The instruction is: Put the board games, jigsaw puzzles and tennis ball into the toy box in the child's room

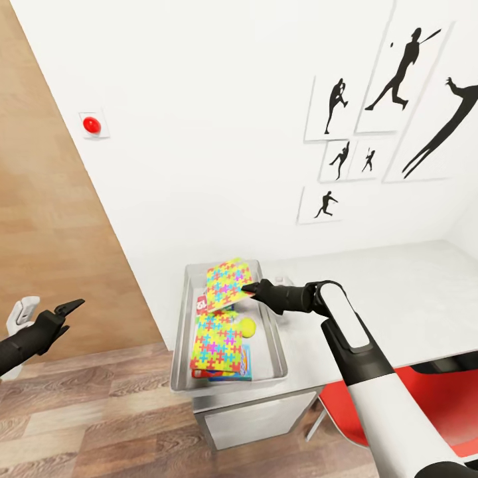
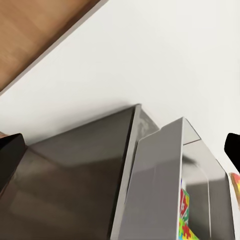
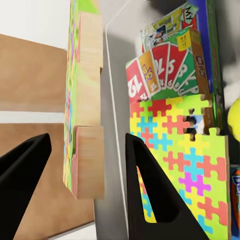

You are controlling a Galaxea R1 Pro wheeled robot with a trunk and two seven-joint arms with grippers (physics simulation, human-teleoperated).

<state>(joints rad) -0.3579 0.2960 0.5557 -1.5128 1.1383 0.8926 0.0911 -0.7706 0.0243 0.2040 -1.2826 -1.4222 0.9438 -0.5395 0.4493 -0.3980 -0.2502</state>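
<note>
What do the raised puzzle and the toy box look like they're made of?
The raised jigsaw puzzle between the right hand's fingers looks wooden: bare tan grain on its back, a bright printed face. The toy box looks like smooth grey metal or glossy plastic, judging by its sheen.

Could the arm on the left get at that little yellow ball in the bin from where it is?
Probably not yet. The left tool hangs out over the floor, apart from the toy box, and the tennis ball sits at the box's far side, beside a puzzle slab.

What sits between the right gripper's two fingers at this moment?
In the right wrist view, the raised jigsaw puzzle stands edge-on between the open right gripper fingers, above the toy box.
</note>
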